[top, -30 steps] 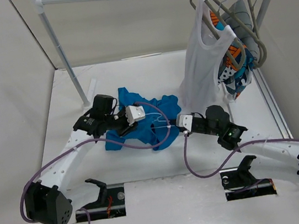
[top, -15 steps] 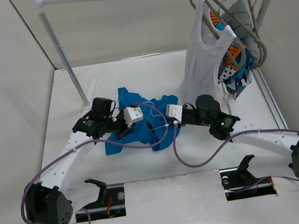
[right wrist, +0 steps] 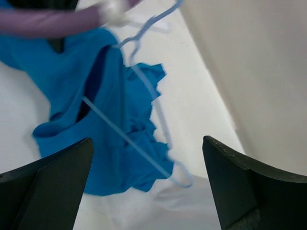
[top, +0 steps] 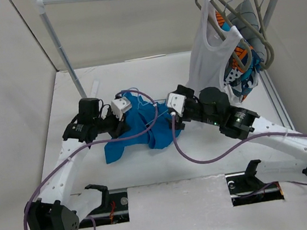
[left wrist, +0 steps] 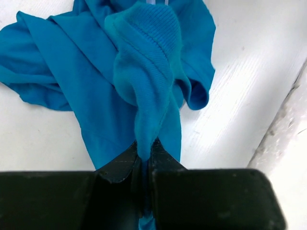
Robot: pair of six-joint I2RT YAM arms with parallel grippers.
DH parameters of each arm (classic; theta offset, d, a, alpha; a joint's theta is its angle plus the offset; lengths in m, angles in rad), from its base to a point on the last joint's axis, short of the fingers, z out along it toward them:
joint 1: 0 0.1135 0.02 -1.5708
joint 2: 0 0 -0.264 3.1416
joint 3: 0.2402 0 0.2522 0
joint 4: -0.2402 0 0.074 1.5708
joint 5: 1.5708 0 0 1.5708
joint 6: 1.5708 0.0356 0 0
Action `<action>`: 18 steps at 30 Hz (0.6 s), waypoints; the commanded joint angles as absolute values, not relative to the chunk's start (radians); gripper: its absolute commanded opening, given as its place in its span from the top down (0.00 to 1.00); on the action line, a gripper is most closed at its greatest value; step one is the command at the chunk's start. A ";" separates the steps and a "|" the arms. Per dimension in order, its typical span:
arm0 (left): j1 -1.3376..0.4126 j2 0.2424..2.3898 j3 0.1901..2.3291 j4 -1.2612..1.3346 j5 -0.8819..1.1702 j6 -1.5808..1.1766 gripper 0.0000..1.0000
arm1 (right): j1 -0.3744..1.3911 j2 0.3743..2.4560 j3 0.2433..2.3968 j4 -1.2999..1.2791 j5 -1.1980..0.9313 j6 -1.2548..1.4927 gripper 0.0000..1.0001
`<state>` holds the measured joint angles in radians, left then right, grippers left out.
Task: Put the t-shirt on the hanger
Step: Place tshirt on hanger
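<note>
Left gripper (left wrist: 144,152) is clamped on a ribbed fold of the t-shirt (left wrist: 144,62), probably the collar; right gripper (right wrist: 146,141) gapes wide, empty. T-shirt lies crumpled at centre of the top view, the hanger (right wrist: 120,131) lying across it. Judgement: cloth light and limp, best held at the collar hem; wire thin, apt to slide. Only the right wrist view shows the wire plainly.

Fold of the t-shirt (left wrist: 148,96) vanishing between the clamped jaws of the left gripper (left wrist: 144,155), hanger (right wrist: 144,81) beyond the spread jaws of the right gripper (right wrist: 147,143) blurred, upper wire cut by the top edge, one end lost in cloth.
</note>
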<state>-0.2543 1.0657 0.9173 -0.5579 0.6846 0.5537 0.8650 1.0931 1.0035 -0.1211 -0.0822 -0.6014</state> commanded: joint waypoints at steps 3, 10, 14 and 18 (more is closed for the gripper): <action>-0.242 1.028 0.959 -0.436 0.690 0.296 1.00 | 0.934 1.155 1.003 -0.259 0.000 -0.497 0.00; -0.242 1.046 0.999 -0.367 0.680 0.124 1.00 | 0.934 1.345 1.072 -0.074 -0.009 -0.411 0.25; -0.242 1.046 0.999 -0.356 0.657 0.115 1.00 | 0.934 1.475 1.117 -0.061 -0.072 -0.377 0.68; -0.242 1.055 0.999 -0.334 0.657 0.115 1.00 | 0.934 1.534 1.129 -0.040 -0.132 -0.357 0.41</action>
